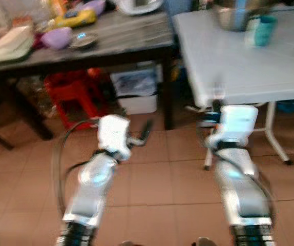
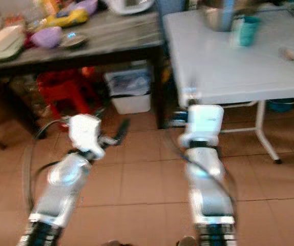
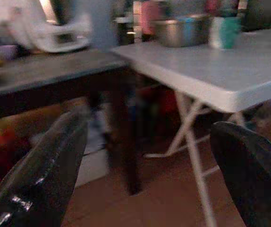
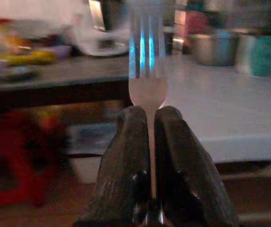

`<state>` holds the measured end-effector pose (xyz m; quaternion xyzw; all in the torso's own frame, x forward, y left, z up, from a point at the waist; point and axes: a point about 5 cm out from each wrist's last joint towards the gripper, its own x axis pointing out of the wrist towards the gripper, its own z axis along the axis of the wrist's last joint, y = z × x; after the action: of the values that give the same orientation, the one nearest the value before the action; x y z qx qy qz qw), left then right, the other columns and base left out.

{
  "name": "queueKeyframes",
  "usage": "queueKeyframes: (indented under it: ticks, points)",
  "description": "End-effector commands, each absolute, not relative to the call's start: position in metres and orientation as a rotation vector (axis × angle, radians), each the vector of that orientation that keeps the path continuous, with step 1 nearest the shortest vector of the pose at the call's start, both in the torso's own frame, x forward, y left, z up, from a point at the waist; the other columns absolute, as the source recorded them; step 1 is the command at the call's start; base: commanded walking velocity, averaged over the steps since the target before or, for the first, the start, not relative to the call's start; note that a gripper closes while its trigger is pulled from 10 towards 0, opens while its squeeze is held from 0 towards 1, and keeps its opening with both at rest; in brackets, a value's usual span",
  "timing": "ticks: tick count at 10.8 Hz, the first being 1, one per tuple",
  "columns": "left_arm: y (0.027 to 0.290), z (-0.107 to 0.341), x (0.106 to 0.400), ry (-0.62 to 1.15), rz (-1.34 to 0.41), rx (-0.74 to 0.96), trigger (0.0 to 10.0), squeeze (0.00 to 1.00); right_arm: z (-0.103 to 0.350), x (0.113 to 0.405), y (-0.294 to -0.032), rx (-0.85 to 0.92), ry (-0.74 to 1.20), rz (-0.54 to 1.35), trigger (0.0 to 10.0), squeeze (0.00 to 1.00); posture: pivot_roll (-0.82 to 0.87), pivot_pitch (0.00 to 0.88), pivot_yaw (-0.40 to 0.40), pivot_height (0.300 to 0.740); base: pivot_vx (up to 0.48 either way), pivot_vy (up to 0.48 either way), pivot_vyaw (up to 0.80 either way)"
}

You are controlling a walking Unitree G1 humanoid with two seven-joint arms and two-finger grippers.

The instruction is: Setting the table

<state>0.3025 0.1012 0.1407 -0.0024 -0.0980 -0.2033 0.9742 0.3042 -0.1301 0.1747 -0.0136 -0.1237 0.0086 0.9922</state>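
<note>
Steel fork pinched upright between my right gripper jaws, left gripper jaws spread empty, I judge I should approach the white desk ahead slowly, tines level.

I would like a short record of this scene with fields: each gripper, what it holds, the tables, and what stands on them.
right gripper: shut on a fork, tines pointing away toward the white table
left gripper: open, holding nothing, high above the tiled floor
white table: bears a metal bowl and a teal cup
dark table: left of the white one, bears a purple bowl and blurred items
image quality: blurred
</note>
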Motion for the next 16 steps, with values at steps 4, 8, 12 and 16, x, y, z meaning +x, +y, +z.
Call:
queueKeyframes:
  ticks: [4, 8, 12, 16]
  points:
    - [0.0978, 0.1419, 0.3022, -0.203, -0.415, 0.006, 10.0, 0.00, 0.1788, 0.3056, -0.1344, -0.028, -0.268, 0.015, 10.0, 0.00, -0.13, 0.112, 0.147, 0.740, 0.000, 0.395, 0.00]
    - [0.0957, 0.1405, 0.3020, -0.199, -0.410, 0.002, 10.0, 0.00, 0.1771, 0.3046, -0.1356, -0.028, -0.266, 0.018, 10.0, 0.00, -0.13, 0.115, 0.143, 0.740, 0.000, 0.405, 0.00]
    - [0.0967, 0.1441, 0.2993, -0.227, -0.447, -0.024, 10.0, 0.00, 0.1780, 0.3046, -0.1365, -0.032, -0.271, 0.025, 10.0, 0.00, -0.13, 0.113, 0.139, 0.740, 0.000, 0.000, 0.00]
    - [0.0947, 0.1431, 0.2986, -0.224, -0.458, -0.038, 10.0, 0.00, 0.1780, 0.3049, -0.1374, -0.035, -0.270, 0.026, 10.0, 0.00, -0.13, 0.113, 0.137, 0.740, 0.254, 0.000, 0.00]
